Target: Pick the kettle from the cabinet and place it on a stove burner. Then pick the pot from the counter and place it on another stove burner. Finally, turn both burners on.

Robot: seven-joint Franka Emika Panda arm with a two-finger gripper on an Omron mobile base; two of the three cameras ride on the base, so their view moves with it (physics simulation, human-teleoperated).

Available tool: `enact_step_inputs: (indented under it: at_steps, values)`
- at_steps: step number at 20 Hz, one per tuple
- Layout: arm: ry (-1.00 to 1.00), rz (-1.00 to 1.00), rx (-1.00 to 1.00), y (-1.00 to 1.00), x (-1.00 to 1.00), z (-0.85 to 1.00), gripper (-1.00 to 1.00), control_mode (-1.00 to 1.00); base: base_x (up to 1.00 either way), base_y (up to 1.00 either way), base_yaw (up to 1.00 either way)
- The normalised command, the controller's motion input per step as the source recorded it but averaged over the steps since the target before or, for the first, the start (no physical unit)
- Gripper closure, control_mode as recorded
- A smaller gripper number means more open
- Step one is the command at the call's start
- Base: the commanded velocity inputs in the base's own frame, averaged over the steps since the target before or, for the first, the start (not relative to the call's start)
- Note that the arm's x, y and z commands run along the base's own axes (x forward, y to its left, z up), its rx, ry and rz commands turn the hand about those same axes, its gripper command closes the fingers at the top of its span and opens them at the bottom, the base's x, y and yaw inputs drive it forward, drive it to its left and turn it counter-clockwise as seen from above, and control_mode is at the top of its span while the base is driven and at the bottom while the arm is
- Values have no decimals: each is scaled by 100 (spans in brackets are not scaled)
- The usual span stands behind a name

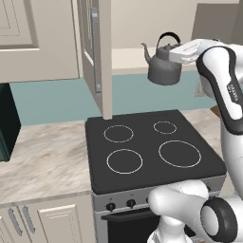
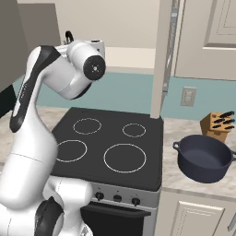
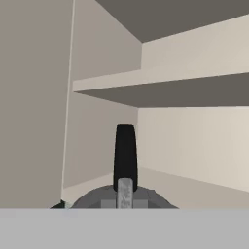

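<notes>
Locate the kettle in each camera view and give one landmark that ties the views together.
Left base view: the kettle sits upper right of centre, at the cabinet shelf's edge, above the stove's back right corner, the arm reaching its handle.
Right base view: just the black handle top peeks out upper left, behind the arm's wrist.
Hand view: the handle rises at bottom centre, over the kettle's grey body.
Shared landmark: the open cabinet door above the stove.

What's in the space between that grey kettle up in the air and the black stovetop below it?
Nothing solid. In the left base view the kettle hangs by the cabinet shelf, and under it show just teal wall and bare air down to the stovetop.
</notes>
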Motion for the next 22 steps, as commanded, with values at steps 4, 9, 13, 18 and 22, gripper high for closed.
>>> enact_step_inputs:
  at_steps: [4, 9, 13, 18, 22]
  values:
    - [0, 1, 0, 3, -28, -12, 100, -100, 0, 0, 0]
    - [2, 4, 0, 12, -17, -28, 100, -100, 0, 0, 0]
    - [1, 6, 0, 14, -3, -33, 100, -100, 0, 0, 0]
    - [0, 7, 0, 11, 0, -32, 100, -100, 0, 0, 0]
    - [0, 8, 0, 6, 0, -30, 100, -100, 0, 0, 0]
